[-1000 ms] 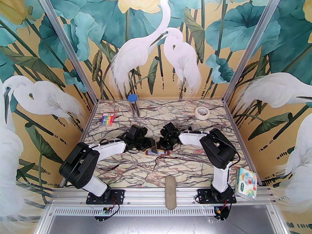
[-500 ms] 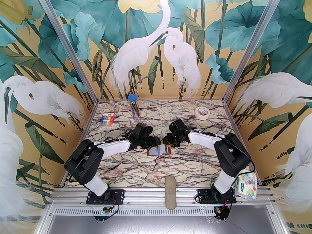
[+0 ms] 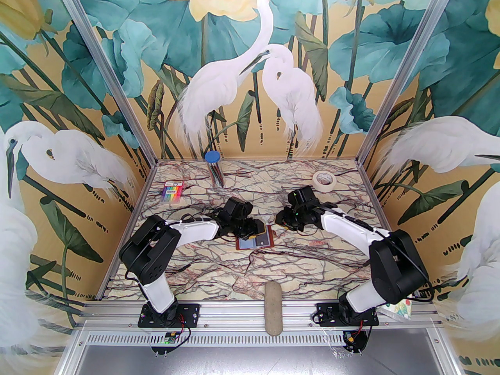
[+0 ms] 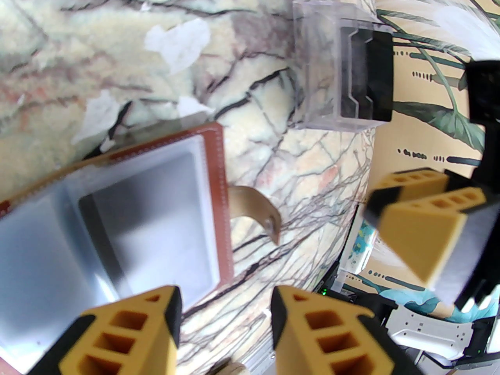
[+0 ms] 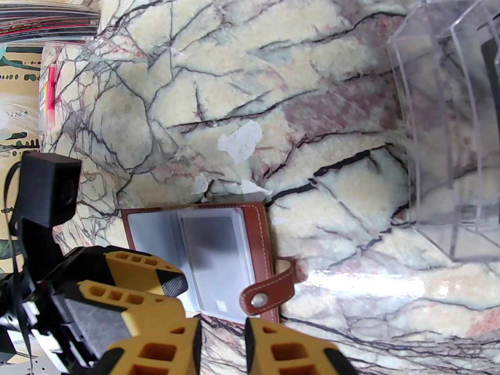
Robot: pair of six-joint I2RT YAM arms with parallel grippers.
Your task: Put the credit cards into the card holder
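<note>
The card holder (image 3: 256,241) lies open on the marble table, reddish-brown with clear sleeves. A dark credit card (image 5: 213,248) sits inside one sleeve, also seen as the credit card (image 4: 148,229) in the left wrist view. The snap tab (image 5: 269,287) sticks out at the holder's side. My left gripper (image 3: 257,231) hovers at the holder's far edge, jaws open and nothing between them (image 4: 226,315). My right gripper (image 3: 281,221) stands to the right of the holder, apart from it, its jaws (image 5: 222,342) slightly open and holding nothing.
A clear plastic box (image 4: 332,65) with a dark flat piece inside stands just beyond the holder. A rainbow pen pack (image 3: 172,192), a blue-lidded tube (image 3: 214,170) and a tape roll (image 3: 324,179) lie at the back. A beige oblong pad (image 3: 273,307) rests on the front rail.
Both grippers were close together over the card holder. The right one has drawn back to the right and opened a little; the left shifted right. The holder now lies mostly uncovered.
</note>
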